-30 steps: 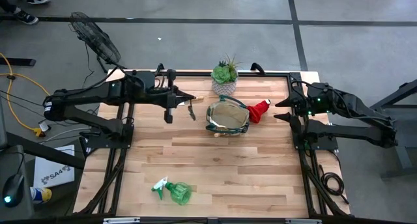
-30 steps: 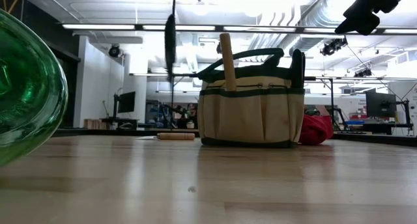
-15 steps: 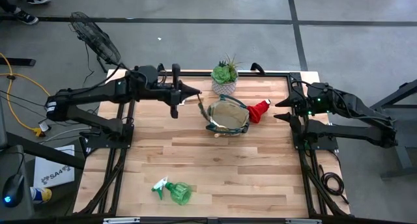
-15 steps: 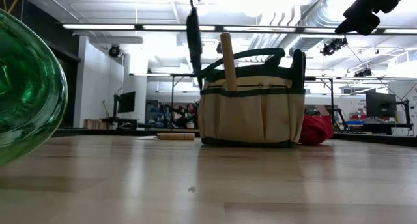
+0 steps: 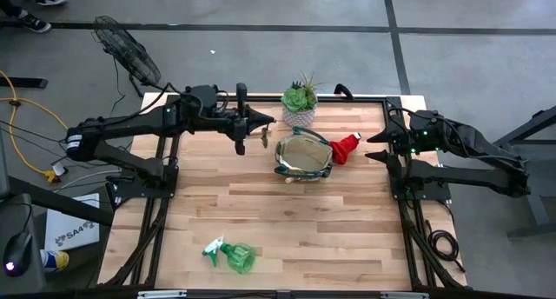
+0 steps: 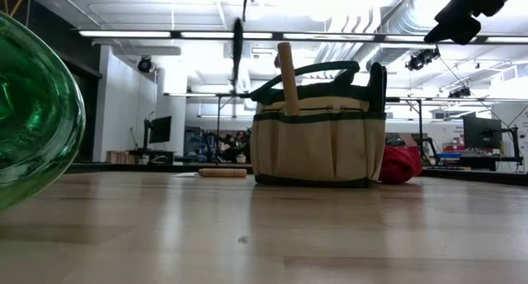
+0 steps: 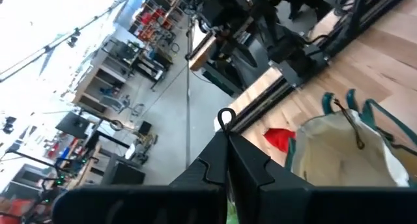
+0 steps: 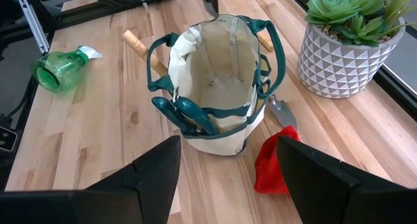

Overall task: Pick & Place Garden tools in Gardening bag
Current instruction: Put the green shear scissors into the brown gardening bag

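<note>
A: Item nearest the low camera?
B: Green spray bottle, lying on its side at the counter's front edge, well apart from everything else; its body fills the low view's left side.

A: Next back?
B: Gardening bag, khaki with dark green trim, upright at mid-counter toward the back, mouth open. One wooden handle stands tilted in an outer pocket. A second wooden handle lies flat on the counter just beside the bag.

A: Beside the bag?
B: Red cone-shaped piece, touching the bag's side toward the right arm. A metal trowel blade lies between the bag and the plant pot.

A: Left tool?
B: Left tool, above the counter just beside the bag's rim, clenched on a slim dark-handled tool that hangs upright beneath it, clear of the counter. Which garden tool it is, cannot tell.

A: Right tool?
B: Right tool, released, fingers spread, raised at the counter's right edge, near the red piece, holding nothing.

A: Farthest entry?
B: Green succulent in a white patterned pot, at the back edge behind the bag.
</note>
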Motion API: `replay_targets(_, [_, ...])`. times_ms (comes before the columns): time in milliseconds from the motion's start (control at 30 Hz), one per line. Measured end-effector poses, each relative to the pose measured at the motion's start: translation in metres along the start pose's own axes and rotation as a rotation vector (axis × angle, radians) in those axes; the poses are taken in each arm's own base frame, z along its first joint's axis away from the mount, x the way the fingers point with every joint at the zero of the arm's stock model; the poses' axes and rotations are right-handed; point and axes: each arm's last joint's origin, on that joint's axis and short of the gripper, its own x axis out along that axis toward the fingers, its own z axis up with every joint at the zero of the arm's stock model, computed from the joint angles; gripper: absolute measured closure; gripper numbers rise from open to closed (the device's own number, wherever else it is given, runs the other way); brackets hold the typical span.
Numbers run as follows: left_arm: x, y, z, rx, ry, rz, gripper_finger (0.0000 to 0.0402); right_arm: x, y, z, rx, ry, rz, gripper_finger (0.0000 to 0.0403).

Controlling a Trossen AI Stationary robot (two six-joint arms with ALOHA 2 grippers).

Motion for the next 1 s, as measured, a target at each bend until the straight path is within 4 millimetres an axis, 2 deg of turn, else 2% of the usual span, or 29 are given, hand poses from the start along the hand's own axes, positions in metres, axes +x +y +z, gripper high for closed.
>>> replay_targets(433, [0.019,-0.001,0.000,0.000,-0.060,0.024,0.0401,0.000,0.000,0.000,0.000,0.000,0.000,0.0159])
replay_targets(1000, [0.025,0.001,0.003,0.004,-0.116,0.063,0.0401,0.000,0.000,0.000,0.000,0.000,0.000,0.0159])
